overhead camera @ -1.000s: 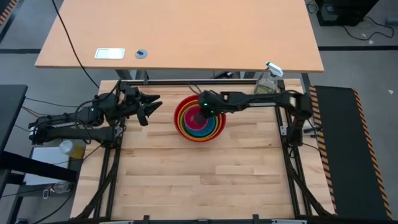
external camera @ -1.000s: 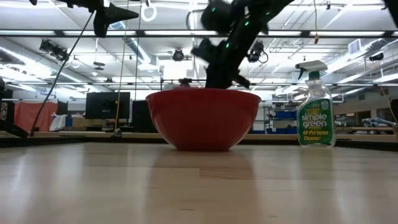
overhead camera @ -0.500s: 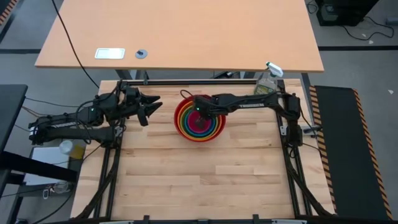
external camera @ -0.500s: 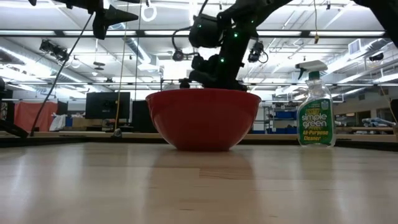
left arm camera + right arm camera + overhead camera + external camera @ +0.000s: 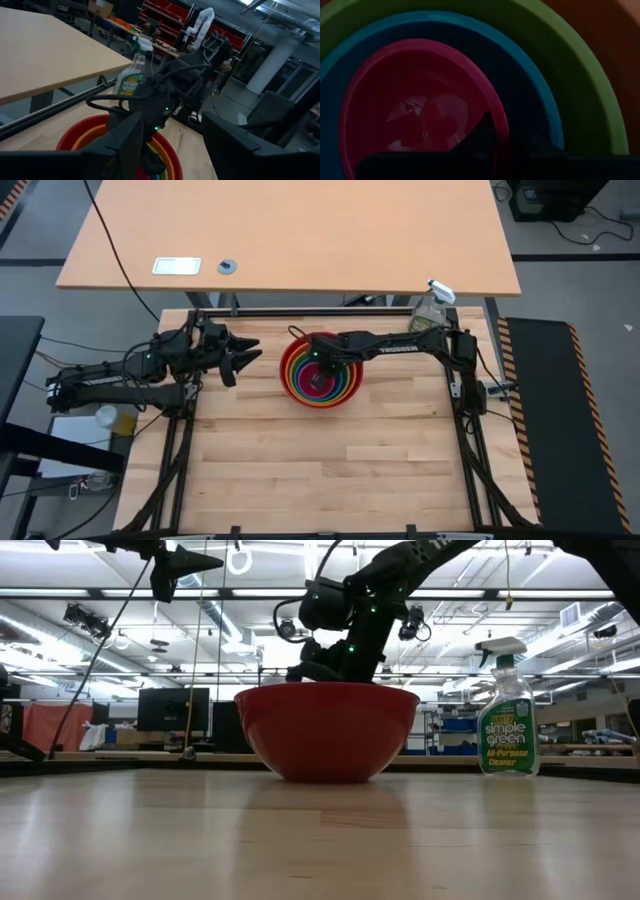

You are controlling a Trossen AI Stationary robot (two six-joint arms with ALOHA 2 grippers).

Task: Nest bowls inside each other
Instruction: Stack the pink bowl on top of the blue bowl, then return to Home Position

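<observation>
The bowls stand nested at the table's far middle. The red bowl (image 5: 288, 370) (image 5: 325, 730) is outermost, then the orange (image 5: 620, 30), green (image 5: 592, 85), blue (image 5: 532, 100) and pink (image 5: 420, 110) bowls. My right gripper (image 5: 318, 372) slants down into the stack, and in the low view the red bowl's wall hides its fingers. It is shut at the pink bowl's rim. My left gripper (image 5: 247, 352) (image 5: 175, 150) hangs open and level, left of the bowls and above the table. My right gripper has the pink bowl's rim (image 5: 501, 125) between its fingers, one fingertip (image 5: 486, 122) inside the bowl and the dark bulk of the other outside it. It comes slanting down from the table's right. The pink bowl sits level inside the blue one.
A clear spray bottle (image 5: 430, 310) (image 5: 506, 710) with greenish liquid stands at the far right corner, right of the bowls. A dark rail (image 5: 300, 311) runs along the table's far edge. The near half of the wooden table (image 5: 320, 470) is bare.
My right gripper has sunk into the nested bowls, moved a little toward the table's left and rolled slightly. In the low view its wrist now stands just above the red bowl's rim.
</observation>
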